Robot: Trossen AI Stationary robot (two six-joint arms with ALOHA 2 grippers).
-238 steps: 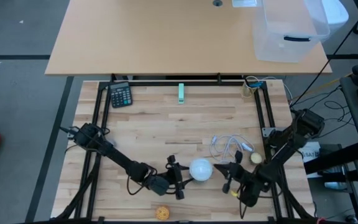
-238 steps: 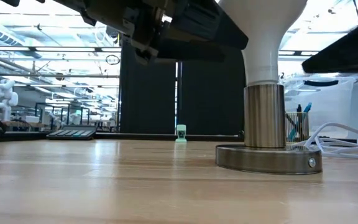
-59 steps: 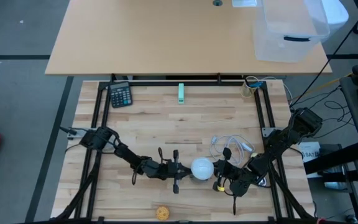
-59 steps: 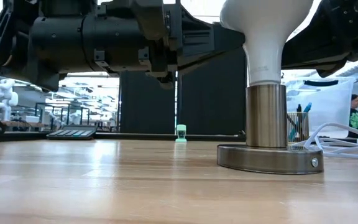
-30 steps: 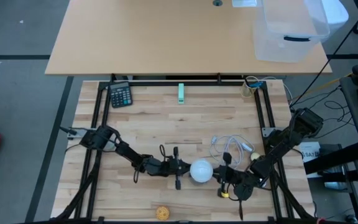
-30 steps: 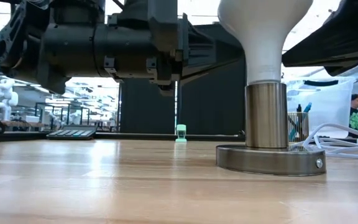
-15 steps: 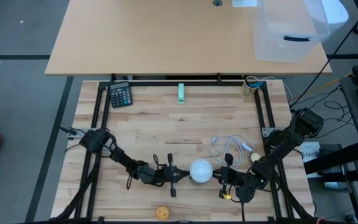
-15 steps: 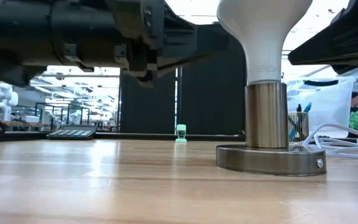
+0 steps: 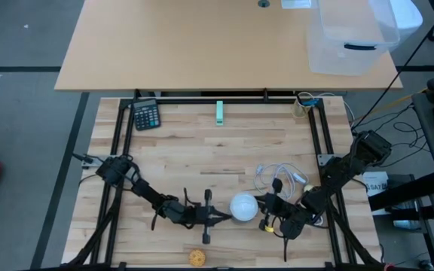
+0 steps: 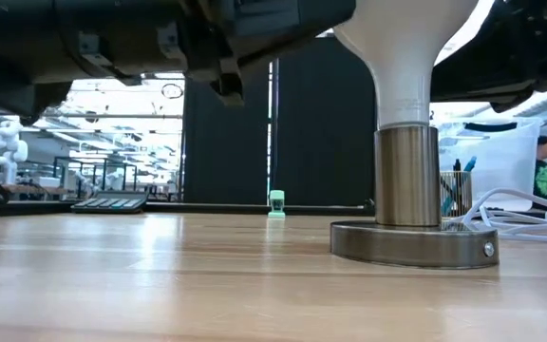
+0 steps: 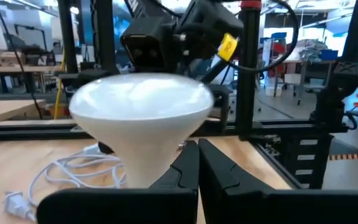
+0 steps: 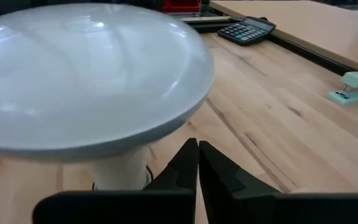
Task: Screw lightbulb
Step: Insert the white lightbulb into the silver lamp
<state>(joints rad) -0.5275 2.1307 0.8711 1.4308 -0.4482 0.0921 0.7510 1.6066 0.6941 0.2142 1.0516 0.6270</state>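
The white lightbulb (image 9: 243,207) stands upright with its narrow end in a metal socket (image 10: 405,176) on a round metal base (image 10: 411,244), near the table's front edge. My left gripper (image 9: 218,217) lies level at the bulb's left, shut. In its wrist view, the left gripper (image 11: 197,149) has its tips beside the cone of the lightbulb (image 11: 142,106). My right gripper (image 9: 266,218) is at the bulb's right, shut. In its wrist view, the right gripper (image 12: 197,149) points in under the globe of the lightbulb (image 12: 86,68). My left gripper reaches level from the table's left, its shut tips beside the bulb's cone (image 11: 166,146); I cannot tell whether they touch it. My right gripper reaches level from the right, its shut tips below the globe's rim near the neck (image 12: 126,168); I cannot tell whether they touch it.
A white cable (image 9: 277,177) lies coiled just behind the bulb. A calculator (image 9: 146,114) and a green stapler (image 9: 220,112) lie at the far edge, and a yellowish ball (image 9: 196,257) at the near edge. A clear plastic bin (image 9: 349,34) stands on the table beyond.
My left gripper has drawn toward the table's near edge and a little left, now shut and pointed at the bulb. The bulb and its base have stayed in place.
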